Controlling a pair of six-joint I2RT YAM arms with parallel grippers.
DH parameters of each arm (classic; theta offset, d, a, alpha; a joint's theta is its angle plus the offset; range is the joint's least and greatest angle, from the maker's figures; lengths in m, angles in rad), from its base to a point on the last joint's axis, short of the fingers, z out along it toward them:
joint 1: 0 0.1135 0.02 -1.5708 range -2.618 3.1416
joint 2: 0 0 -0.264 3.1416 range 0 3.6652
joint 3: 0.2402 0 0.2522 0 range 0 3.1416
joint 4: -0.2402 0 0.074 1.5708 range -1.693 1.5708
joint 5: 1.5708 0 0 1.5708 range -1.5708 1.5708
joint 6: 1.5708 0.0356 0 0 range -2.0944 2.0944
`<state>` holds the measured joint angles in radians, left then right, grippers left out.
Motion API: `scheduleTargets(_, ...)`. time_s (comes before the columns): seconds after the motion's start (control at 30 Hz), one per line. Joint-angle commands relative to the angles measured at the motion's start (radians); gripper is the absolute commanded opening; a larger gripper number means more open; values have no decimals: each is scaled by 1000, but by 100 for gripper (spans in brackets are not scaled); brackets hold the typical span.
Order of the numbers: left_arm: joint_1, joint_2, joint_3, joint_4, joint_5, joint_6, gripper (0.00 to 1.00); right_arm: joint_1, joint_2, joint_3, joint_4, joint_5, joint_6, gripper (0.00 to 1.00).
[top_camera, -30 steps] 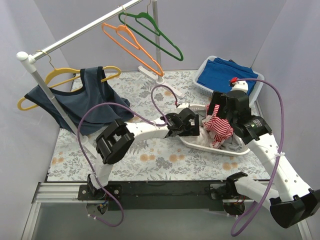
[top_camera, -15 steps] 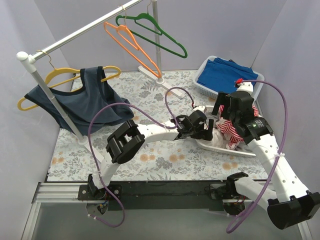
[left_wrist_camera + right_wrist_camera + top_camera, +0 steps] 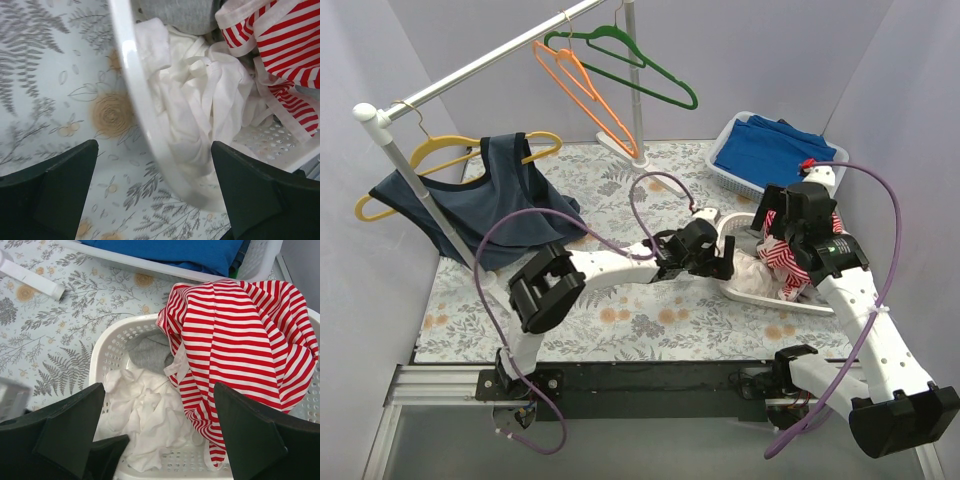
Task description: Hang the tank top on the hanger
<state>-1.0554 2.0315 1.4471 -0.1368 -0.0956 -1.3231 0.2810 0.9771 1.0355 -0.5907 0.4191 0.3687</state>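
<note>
The red-and-white striped tank top (image 3: 788, 262) lies bunched on the right side of a white laundry basket (image 3: 752, 298). In the right wrist view the tank top (image 3: 245, 345) drapes over the basket's right part, beside white and grey cloth. My right gripper (image 3: 778, 236) hangs open just above it (image 3: 159, 402), holding nothing. My left gripper (image 3: 718, 258) is open and empty at the basket's left rim (image 3: 134, 75), and the gripper (image 3: 152, 167) straddles that rim. The orange hanger (image 3: 585, 85) hangs by its hook on the rail at the back.
A green hanger (image 3: 635, 70) hangs beside the orange one. A yellow hanger (image 3: 440, 155) carries a dark navy tank top (image 3: 485, 205) at the left. A white basket with folded blue cloth (image 3: 768, 150) stands at the back right. The rail's post (image 3: 420, 195) stands at the left.
The basket has shifted to the right with the striped top in it. The left gripper went right to the basket's rim. The orange and green hangers swing slightly.
</note>
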Motion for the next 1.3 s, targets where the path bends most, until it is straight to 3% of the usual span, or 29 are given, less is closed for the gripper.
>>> scheduleTargets(0.0,34,-239,-94,5,-70,44,98,-16,-18,-17,-23,47,19,99)
scheduleTargets(0.13,41,-365,-140,-44,-76,53,98,-37,-34,-87,-14,113,33,99)
scheduleTargets(0.3,44,-522,-188,-138,-79,29,98,-104,12,-169,63,86,44,99)
scheduleTargets(0.4,44,-606,-189,-222,-95,21,98,-118,51,-189,77,142,52,93)
scheduleTargets(0.5,44,-697,-185,-296,-145,18,98,-124,48,-146,80,142,42,43)
scheduleTargets(0.53,44,-723,-180,-313,-174,18,98,-123,34,-115,68,123,33,9)
scheduleTargets(0.57,46,-761,-171,-340,-184,19,98,-123,28,-79,52,115,18,2)
scheduleTargets(0.7,51,-814,-102,-418,-242,19,98,-123,18,190,-29,6,-25,1)
scheduleTargets(0.83,52,-840,-16,-468,-317,9,98,-123,70,543,-96,-228,-27,1)
scheduleTargets(0.97,51,-850,48,-512,-403,16,98,-123,136,754,-103,-486,2,1)
scheduleTargets(1.07,52,-861,87,-526,-458,22,98,-123,189,859,-86,-666,65,1)
scheduleTargets(1.27,52,-869,148,-557,-513,15,98,-100,213,867,34,-873,194,1)
